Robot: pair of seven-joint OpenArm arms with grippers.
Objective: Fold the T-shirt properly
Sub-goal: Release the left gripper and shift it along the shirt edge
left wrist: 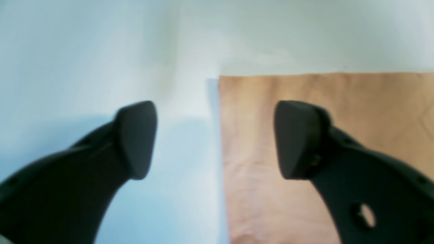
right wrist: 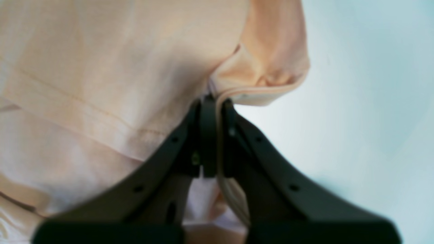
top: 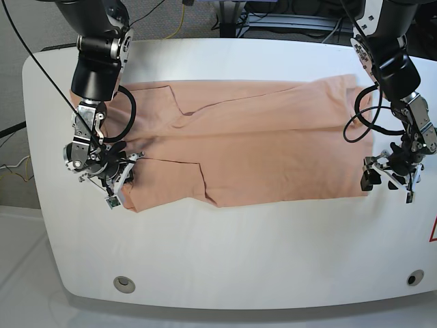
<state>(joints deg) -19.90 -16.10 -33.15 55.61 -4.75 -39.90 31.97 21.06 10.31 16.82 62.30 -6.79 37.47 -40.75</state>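
Between right claw [right wrist: 213, 105] pads, seemingly, T-shirt [top: 259, 143] hem.

2 blk arms, blk cables, curved blk fingers [left wrist: 137, 139]

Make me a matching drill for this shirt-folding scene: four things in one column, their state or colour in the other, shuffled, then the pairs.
1. left gripper
2. right gripper
3. T-shirt
4. table

A. white
B. shut on the shirt's edge
C. open, fingers apart over the shirt's corner
D. peach, spread flat

Pairs: 1-C, 2-B, 3-D, 4-A
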